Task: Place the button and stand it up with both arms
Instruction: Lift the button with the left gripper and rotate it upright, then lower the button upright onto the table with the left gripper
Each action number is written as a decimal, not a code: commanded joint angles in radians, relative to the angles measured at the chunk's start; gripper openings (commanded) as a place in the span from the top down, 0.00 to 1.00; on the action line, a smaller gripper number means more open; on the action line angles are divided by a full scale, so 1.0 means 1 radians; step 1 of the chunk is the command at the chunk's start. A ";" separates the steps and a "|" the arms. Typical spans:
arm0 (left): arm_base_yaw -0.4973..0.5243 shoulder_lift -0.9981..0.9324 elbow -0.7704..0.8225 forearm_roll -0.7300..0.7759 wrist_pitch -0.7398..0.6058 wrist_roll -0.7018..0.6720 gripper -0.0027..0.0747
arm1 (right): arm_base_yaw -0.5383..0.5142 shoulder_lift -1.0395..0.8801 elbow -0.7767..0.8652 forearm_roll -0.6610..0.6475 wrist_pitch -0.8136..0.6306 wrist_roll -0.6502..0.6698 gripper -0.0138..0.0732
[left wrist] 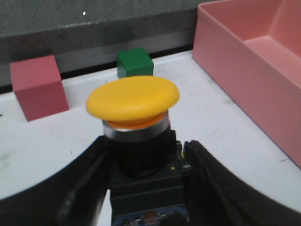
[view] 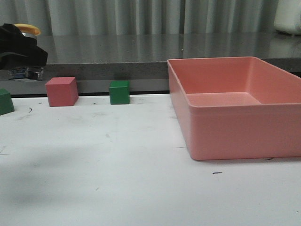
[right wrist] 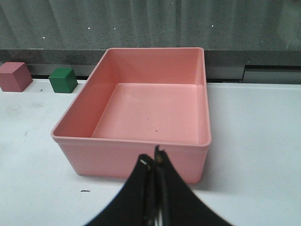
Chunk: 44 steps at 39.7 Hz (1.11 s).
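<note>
Right gripper (right wrist: pixel 154 162) is hanging above the white table (right wrist: pixel 254 141), fingers pressing together with nothing between them. Its tips are sitting over the near wall of the pink bin (right wrist: pixel 136 155). Bin is resting on the table, open side up, nothing showing inside it. A green cube (right wrist: pixel 63 80) is sitting to the far left of the bin, a pink cube (right wrist: pixel 14 76) further left beside it, the two apart. Grey ledge (right wrist: pixel 263 57) and curtain (right wrist: pixel 150 21) are running along the far side.

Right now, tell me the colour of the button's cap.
Yellow. The button cap shows best in the left wrist view, held between the left gripper fingers.
</note>
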 commanded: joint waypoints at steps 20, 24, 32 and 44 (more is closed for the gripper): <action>0.055 0.467 0.016 -0.173 -0.677 0.366 0.62 | -0.004 0.010 -0.029 -0.021 -0.083 -0.005 0.92; 0.055 0.555 0.016 -0.177 -0.753 0.374 0.62 | -0.004 0.010 -0.029 -0.021 -0.083 -0.005 0.92; 0.055 0.680 0.016 -0.190 -0.881 0.445 0.58 | -0.004 0.010 -0.029 -0.021 -0.083 -0.005 0.92; 0.055 0.688 0.017 -0.192 -0.887 0.550 0.58 | -0.004 0.010 -0.029 -0.021 -0.083 -0.005 0.92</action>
